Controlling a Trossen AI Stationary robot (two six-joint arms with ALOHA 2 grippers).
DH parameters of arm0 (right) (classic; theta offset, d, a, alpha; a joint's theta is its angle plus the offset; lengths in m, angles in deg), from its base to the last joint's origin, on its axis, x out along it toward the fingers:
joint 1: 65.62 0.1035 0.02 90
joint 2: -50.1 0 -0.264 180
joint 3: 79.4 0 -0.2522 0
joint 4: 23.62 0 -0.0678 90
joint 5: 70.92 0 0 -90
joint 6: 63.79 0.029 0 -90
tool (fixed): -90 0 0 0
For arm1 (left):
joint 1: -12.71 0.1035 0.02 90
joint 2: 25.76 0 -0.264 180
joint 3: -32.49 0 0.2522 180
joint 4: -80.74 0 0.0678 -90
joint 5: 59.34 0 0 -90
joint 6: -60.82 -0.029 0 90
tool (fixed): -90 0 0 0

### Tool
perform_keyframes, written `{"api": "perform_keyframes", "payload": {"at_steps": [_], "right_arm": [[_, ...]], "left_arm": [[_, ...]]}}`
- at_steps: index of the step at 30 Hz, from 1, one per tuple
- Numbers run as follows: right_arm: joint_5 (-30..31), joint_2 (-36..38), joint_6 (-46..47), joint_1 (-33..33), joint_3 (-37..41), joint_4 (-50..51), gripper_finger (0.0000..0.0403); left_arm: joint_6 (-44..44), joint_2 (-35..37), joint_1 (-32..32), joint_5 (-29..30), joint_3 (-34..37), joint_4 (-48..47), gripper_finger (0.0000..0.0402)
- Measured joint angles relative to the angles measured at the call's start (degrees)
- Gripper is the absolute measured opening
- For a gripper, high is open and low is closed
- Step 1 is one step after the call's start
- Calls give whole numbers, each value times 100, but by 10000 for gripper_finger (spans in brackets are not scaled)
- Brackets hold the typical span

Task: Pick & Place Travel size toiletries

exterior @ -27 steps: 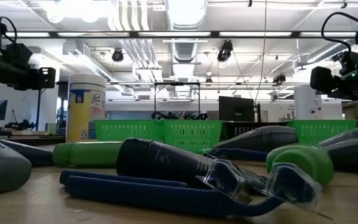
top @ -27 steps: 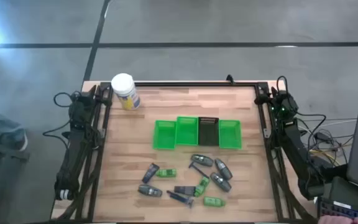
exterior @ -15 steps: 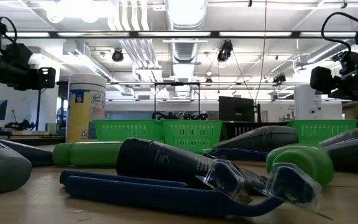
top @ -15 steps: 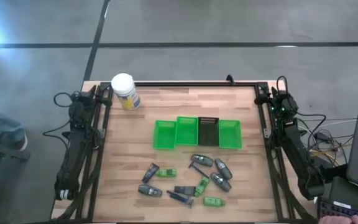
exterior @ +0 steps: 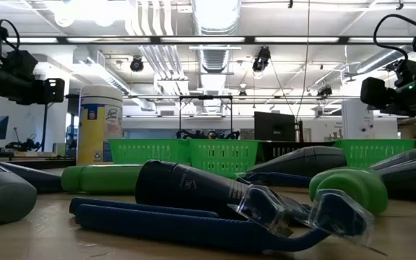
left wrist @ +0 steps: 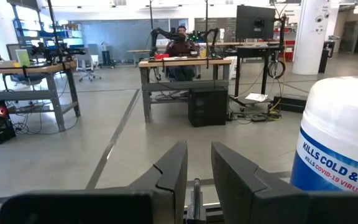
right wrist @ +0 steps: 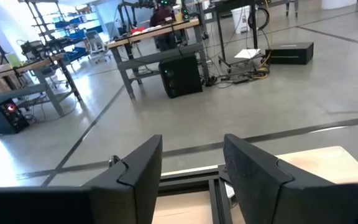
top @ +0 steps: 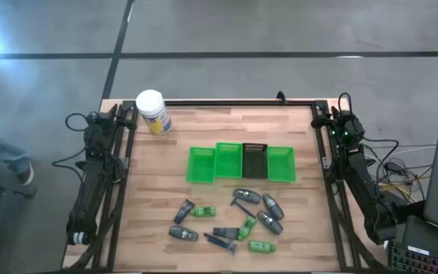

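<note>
Right gripper (right wrist: 188,177): fingers apart, empty, parked at the table's far right corner. Left gripper (left wrist: 197,180): fingers narrowly apart, empty, beside the white canister (left wrist: 340,146) reading "KILLS COLD & FLU". Travel toiletries (top: 230,217) lie clustered near three green bins (top: 242,162) and a dark one.

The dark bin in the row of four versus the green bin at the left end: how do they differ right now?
The dark bin is black or dark grey and sits third from the left; the left-end green bin is bright green and closes the row. The dark bin's floor shows a row of small slots along its far edge, while the green bin's floor looks plain. Both are open-topped, roughly the same size, hold nothing visible, and stand in the same row on the table.
</note>
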Motion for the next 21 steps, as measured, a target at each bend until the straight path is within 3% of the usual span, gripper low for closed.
{"api": "perform_keyframes", "payload": {"at_steps": [21], "right_arm": [[-1,-4,43,-1,0,-10,98]], "left_arm": [[-1,0,0,0,0,0,78]]}}
